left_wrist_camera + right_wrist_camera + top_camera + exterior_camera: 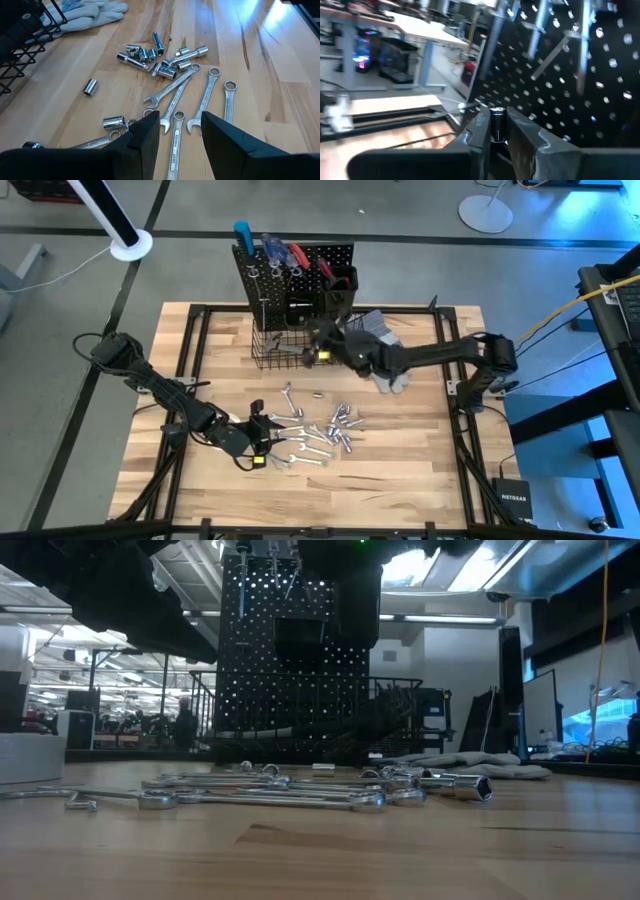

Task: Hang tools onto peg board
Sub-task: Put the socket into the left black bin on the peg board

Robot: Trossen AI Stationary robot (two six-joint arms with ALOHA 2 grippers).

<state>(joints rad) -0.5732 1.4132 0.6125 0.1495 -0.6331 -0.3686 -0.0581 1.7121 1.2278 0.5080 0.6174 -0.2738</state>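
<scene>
At the upright black perforated peg board [300,275], the right pincer [497,131] is pinching a small silver socket [497,122], carrying it toward a hook or bin; placement is next, I judge. The left pincer [180,135] is hovering spread over silver wrenches [200,100] strewn on the wooden desk [420,460].

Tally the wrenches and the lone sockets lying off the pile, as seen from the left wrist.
Wrenches: 8, one of them half hidden at the picture's lower edge
Lone sockets: 2
Total: 10
The piled sockets overlap too much to count.
</scene>
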